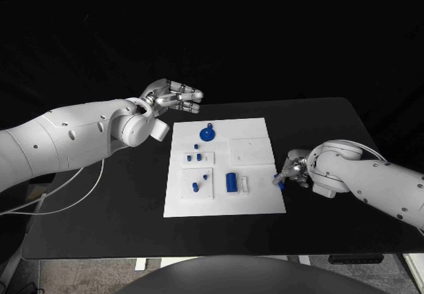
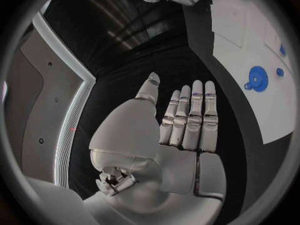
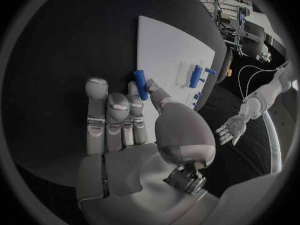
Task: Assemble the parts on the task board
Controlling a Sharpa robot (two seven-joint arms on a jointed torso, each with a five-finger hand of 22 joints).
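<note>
The white task board (image 1: 256, 202) lies in the middle of the table. On it are a blue round disc (image 1: 208, 133), a blue cylinder (image 1: 231, 181) and several small blue pegs (image 1: 195, 158). My right hand (image 1: 299, 170) sits at the board's right edge and pinches a small blue cylinder (image 1: 281, 182) between thumb and a finger. In the right wrist view that cylinder (image 3: 140, 84) lies at the fingertips, over the board's (image 3: 169, 45) edge. My left hand (image 1: 174, 96) hovers past the board's far left corner, fingers close together and empty. The left wrist view shows the flat left hand (image 2: 184, 120) and the disc (image 2: 257, 78).
Raised white square blocks (image 1: 249, 150) stand on the board and carry the parts. Black table (image 1: 115, 214) surrounds the board on all sides. My left forearm (image 1: 71, 138) reaches over the table's left side.
</note>
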